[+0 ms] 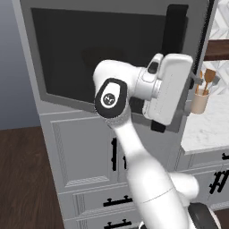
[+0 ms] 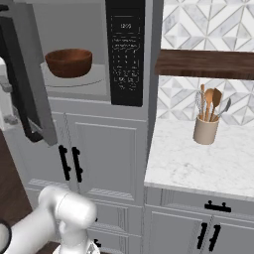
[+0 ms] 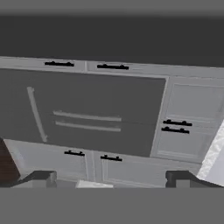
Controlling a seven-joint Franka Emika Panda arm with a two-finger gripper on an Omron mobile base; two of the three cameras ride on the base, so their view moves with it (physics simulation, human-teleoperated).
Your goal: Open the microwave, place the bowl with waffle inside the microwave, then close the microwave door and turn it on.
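Your bowl with waffle sits inside the microwave, door swung wide, so your claw stands spread and empty, free to push it shut.

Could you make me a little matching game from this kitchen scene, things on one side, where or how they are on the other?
Things:
1. bowl
2. microwave door
3. utensil cup
4. hand

States:
A. standing on the marble counter
B. swung open
C. sitting inside the microwave
D. open, holding nothing

Pairs: 1-C, 2-B, 3-A, 4-D
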